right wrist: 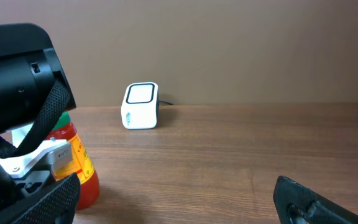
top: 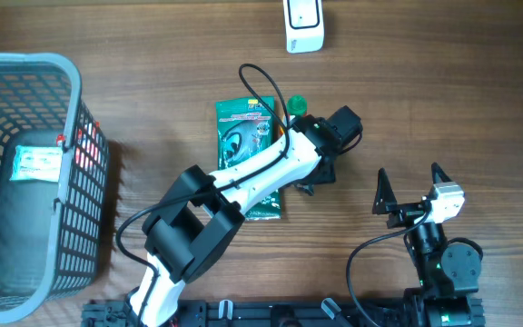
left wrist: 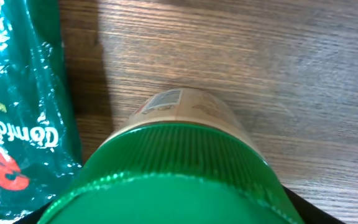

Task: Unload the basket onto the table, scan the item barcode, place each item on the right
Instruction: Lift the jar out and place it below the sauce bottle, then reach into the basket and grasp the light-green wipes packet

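Observation:
A red sauce bottle with a green cap and a yellow label stands upright on the wooden table. My left gripper is right at the bottle. In the left wrist view the green cap fills the lower frame and hides the fingers, so their hold is unclear. Beyond the cap a strip of the bottle's label shows. The white barcode scanner stands at the far edge, also seen in the right wrist view. My right gripper stands open over bare table at the front right, holding nothing.
A green foil pouch lies flat under the left arm, just left of the bottle. A grey wire basket stands at the far left with a white and pale green packet inside.

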`<state>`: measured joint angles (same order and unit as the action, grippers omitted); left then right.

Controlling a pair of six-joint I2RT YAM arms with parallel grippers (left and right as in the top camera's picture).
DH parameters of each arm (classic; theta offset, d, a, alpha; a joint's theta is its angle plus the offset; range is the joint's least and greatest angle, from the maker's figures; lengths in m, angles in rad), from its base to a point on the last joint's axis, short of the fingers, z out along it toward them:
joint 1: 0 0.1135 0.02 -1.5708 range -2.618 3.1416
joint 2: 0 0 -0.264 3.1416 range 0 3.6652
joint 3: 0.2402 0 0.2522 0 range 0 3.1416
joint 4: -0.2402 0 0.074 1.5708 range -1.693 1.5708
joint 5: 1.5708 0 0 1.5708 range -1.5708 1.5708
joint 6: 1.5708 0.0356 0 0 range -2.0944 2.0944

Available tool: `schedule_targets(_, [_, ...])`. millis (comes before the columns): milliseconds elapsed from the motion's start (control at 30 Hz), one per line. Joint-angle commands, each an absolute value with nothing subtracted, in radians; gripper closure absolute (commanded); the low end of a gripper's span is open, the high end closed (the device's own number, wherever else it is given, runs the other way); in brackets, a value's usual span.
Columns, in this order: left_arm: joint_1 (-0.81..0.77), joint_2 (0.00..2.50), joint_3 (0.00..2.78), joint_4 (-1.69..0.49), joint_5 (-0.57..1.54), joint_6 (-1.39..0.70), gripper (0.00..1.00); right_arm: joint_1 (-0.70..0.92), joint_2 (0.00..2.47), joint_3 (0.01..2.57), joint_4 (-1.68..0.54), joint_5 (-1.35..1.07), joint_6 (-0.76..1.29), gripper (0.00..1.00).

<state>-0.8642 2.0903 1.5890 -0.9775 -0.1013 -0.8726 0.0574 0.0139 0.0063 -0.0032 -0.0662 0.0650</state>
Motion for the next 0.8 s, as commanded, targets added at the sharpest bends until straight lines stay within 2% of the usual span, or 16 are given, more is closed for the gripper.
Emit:
schedule_targets(0, [-0.869, 2.068, 1.614, -1.029, -0.124, -0.875, 0.13, 0.062, 0.014, 0.005, 0.0, -0.056, 0.055, 0.0])
schedule_targets(100, [-0.869, 2.016, 1.67, -1.138, -0.125, -0.875, 0.01, 0.062, 0.014, 0.005, 0.0, -0.056, 0.054, 0.0])
schedule_targets(233, [-0.869, 1.895, 1.735, -1.209, -0.126, -0.867, 0.0, 0.062, 0.014, 0.005, 0.0, -0.056, 0.054, 0.0])
schedule_targets(367, [-0.868, 1.73, 1.749, -1.193, -0.167, -0.814, 0.0, 0.062, 0.014, 0.005, 0.0, -0.056, 0.055, 0.0])
schedule_targets(667, [-0.868, 1.373, 1.749, -1.23, -0.754, -0.815, 0.0, 0.062, 0.014, 0.005, 0.0, -0.056, 0.055, 0.0])
schedule_targets(767, [-0.859, 1.294, 1.749, -1.226, -0.871, -0.815, 0.0, 0.062, 0.014, 0.005, 0.0, -0.056, 0.055, 0.0])
